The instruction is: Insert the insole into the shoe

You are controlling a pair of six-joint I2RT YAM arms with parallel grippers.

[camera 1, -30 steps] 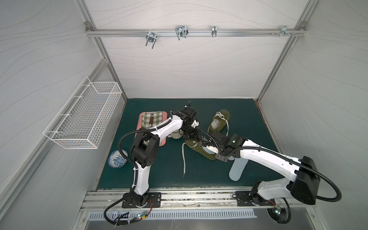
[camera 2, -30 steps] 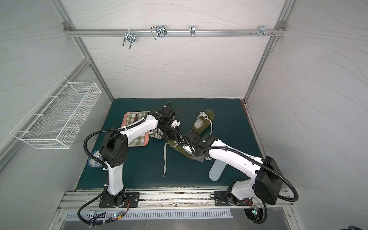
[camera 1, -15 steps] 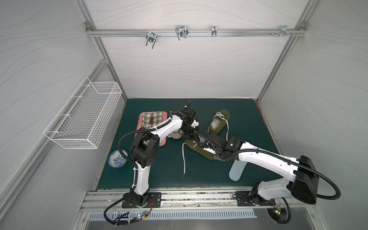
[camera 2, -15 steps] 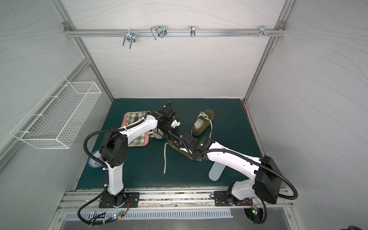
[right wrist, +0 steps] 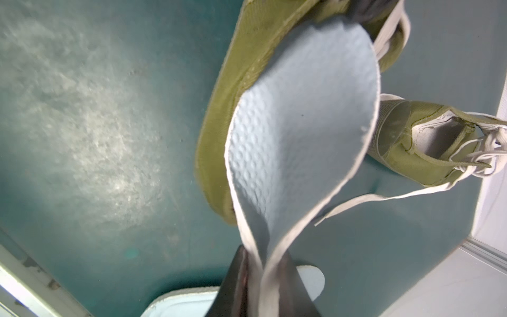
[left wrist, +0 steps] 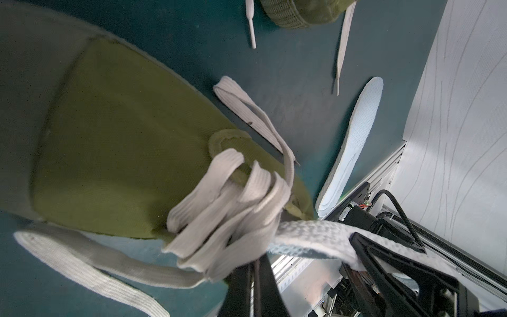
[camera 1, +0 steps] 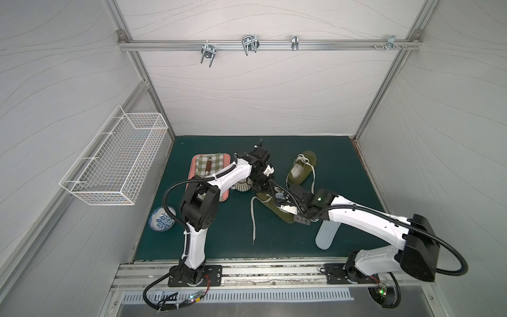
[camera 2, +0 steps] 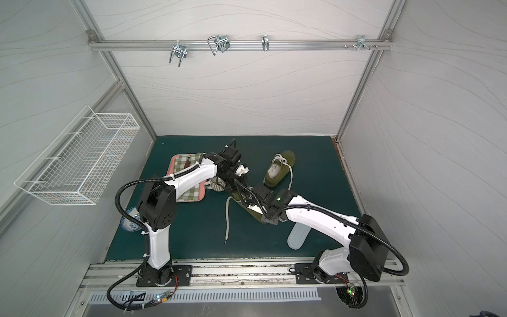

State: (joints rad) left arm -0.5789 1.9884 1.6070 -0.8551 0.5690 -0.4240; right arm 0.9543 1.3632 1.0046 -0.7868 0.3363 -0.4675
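At bench [camera 1: 274,247] centre: insole [right wrist: 296,131] held at shoe [left wrist: 109,153] mouth.
Insole end is pinched, folded, by near-shut R fingers [right wrist: 236,291]; laces [left wrist: 227,197] are clamped by shut L fingers [left wrist: 269,291].

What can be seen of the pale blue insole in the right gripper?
The pale blue dimpled foam insole, white-edged, is pinched at one end by the right gripper, its sides folded together. It hangs above the green mat, its broad rounded end reaching the opening of the olive green canvas shoe, beside the white laces; most is outside.

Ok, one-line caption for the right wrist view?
Right gripper pinches the folded pale-blue insole, its far end reaching the olive shoe.
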